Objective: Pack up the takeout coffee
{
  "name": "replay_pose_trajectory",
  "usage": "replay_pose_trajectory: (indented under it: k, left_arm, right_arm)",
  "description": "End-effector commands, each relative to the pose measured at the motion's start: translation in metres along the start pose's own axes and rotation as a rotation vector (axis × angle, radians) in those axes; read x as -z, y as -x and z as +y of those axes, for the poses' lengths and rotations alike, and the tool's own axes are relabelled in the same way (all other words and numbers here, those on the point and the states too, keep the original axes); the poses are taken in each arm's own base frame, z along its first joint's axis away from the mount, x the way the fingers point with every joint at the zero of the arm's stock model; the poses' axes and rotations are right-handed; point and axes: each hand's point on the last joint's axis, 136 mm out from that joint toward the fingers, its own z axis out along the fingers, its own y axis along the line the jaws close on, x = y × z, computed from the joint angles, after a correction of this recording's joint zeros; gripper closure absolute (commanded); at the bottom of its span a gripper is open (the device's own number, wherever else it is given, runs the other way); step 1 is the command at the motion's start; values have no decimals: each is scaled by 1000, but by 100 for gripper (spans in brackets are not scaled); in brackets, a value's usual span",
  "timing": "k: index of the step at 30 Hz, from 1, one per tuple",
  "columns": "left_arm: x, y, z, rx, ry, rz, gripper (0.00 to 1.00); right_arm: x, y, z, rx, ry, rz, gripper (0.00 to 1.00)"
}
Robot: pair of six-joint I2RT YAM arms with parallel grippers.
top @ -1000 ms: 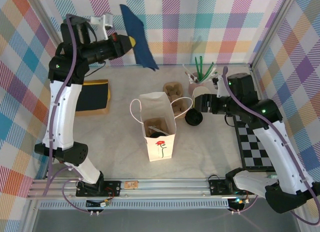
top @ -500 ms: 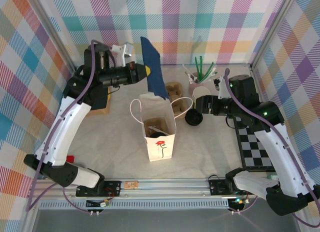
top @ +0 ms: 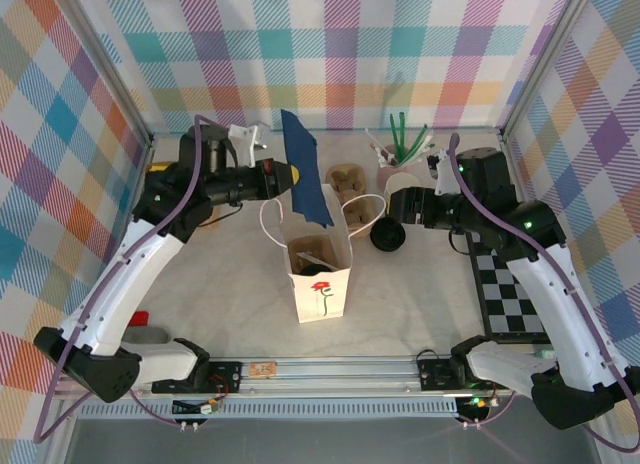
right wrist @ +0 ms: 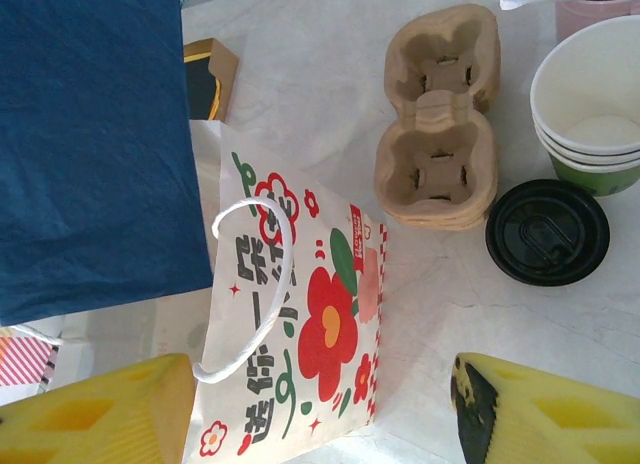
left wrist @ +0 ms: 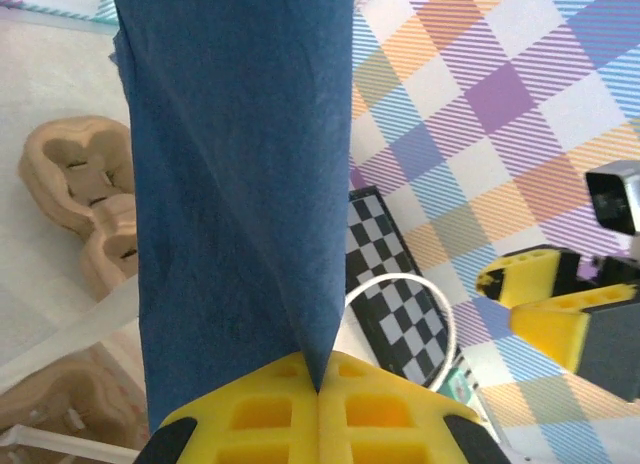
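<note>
two hands are over the desk. the left hand [top: 290,174] is pinched tight on a blue napkin [top: 306,180], which hangs just above the far rim of the bag's mouth. the bag [top: 322,289] stands upright and open in the middle of the desk. low inside it the coffee [top: 318,270] seems to sit, a dark round top on something brown, though it is too small to be sure. the right hand [top: 396,208] hovers with its jaws wide and nothing between them, toward the desk's right edge. it is near a loose lid [right wrist: 547,231], a stack of lidless cups [right wrist: 590,99] and a pile of carriers [right wrist: 440,119], all lying between the bag and the far right corner. by my reading the main step is likely done and the napkin is the item in hand, not yet in the bag. what is left looks small: lower the napkin past the rim, let go, and clear both arms.
</note>
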Motion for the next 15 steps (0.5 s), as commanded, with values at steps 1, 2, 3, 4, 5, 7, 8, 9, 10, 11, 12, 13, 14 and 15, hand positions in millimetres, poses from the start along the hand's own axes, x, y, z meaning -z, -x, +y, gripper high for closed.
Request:
replay_pose_trajectory:
  k: [1, 2, 3, 4, 5, 7, 8, 9, 10, 11, 12, 13, 14, 15]
  left_arm:
    - [5, 0, -12, -127, -2, -60, 100]
    - [5, -4, -13, -163, -1, -61, 100]
    - [3, -8, -15, -189, -11, -66, 100]
    - [1, -12, -16, -204, -17, -71, 100]
    - [-1, -15, -16, -220, -20, -75, 100]
    - [-4, -20, -13, -254, 6, -77, 100]
    - [-4, -21, -12, -275, 17, -78, 100]
    - [-4, -22, -11, -290, 28, -80, 100]
    - [-4, -22, -11, -300, 32, -88, 100]
    - [-4, -23, -12, -308, 33, -95, 100]
    - [-4, -24, -13, -318, 30, -99, 100]
    - [-4, -25, -13, -324, 26, -103, 100]
    - [-5, -27, -13, -327, 25, -99, 100]
    - [-6, -30, -13, -332, 18, -94, 100]
  right_arm:
    - [1, 4, 6, -7, 28, -12, 31]
    - [1, 4, 6, -11, 28, -13, 31]
    - [0, 4, 5, -13, 29, -14, 31]
    - [0, 4, 6, -15, 31, -14, 31]
    - [0, 3, 6, -15, 34, -13, 31]
    - [-1, 3, 7, -20, 38, -9, 31]
    - [-1, 2, 6, -21, 38, -8, 32]
    - [-1, 2, 6, -24, 38, -7, 31]
    - [-1, 2, 6, -24, 38, -8, 31]
    - [-1, 1, 6, -25, 39, -9, 31]
    - [-1, 1, 6, -27, 39, -9, 31]
    - [-1, 1, 6, -28, 39, -9, 31]
    - [-1, 0, 5, -29, 37, -8, 31]
    - [-1, -1, 5, -30, 36, -7, 31]
